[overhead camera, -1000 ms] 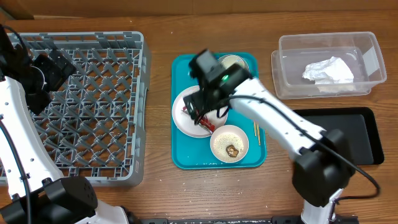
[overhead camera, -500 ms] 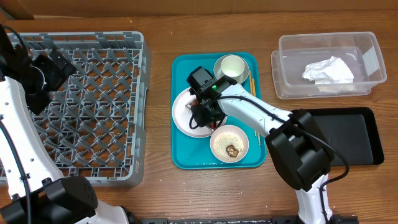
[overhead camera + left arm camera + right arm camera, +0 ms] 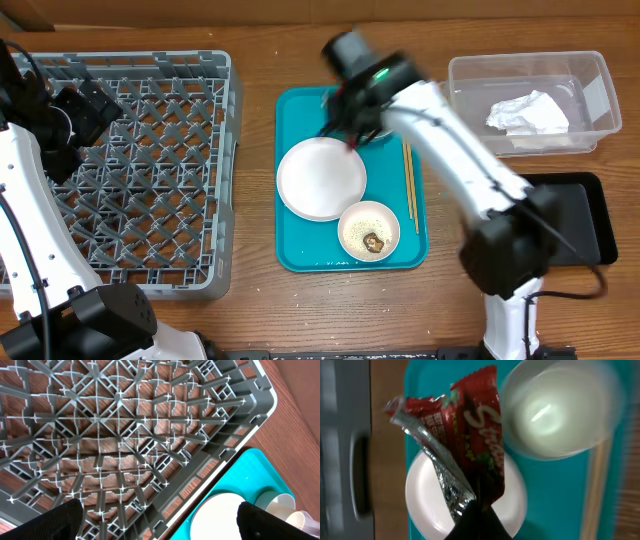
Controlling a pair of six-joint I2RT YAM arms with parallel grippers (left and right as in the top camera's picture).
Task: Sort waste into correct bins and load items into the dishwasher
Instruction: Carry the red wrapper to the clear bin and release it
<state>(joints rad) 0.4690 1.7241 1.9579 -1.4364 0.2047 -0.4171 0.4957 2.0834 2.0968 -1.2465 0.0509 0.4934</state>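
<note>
Surface: brown wooden table (image 3: 255, 60), seen from above, with an arm at each side.
Dish rack (image 3: 150, 180): grey lattice, on the left part of the table.
Teal tray (image 3: 300, 245): in the middle, just right of the rack, carrying the crockery.
Right gripper (image 3: 477, 510): clamped on the lower end of the red wrapper (image 3: 472, 445), holding it over the far half of the tray. The foil stands up from the fingers, crinkled, with its silver inside showing along one edge.
White plate (image 3: 322, 178): flat on the tray, below and beside the wrapper.
Cup (image 3: 560, 410): white and blurred in the right wrist view, at the tray's far end. The arm covers it from overhead.
Bowl (image 3: 369, 222): at the tray's near right corner, right against the plate's rim, with a brown scrap (image 3: 373, 241) inside. The pale specks around the scrap may be rice, but they are too small to be sure.
Chopsticks (image 3: 408, 185): lying along the tray's right edge.
Clear tub (image 3: 470, 100): far right, holding the crumpled napkin (image 3: 527, 113).
Black tray (image 3: 575, 220): just in front of the tub.
Left gripper (image 3: 160, 507): fingers spread wide apart, hanging over the rack.
</note>
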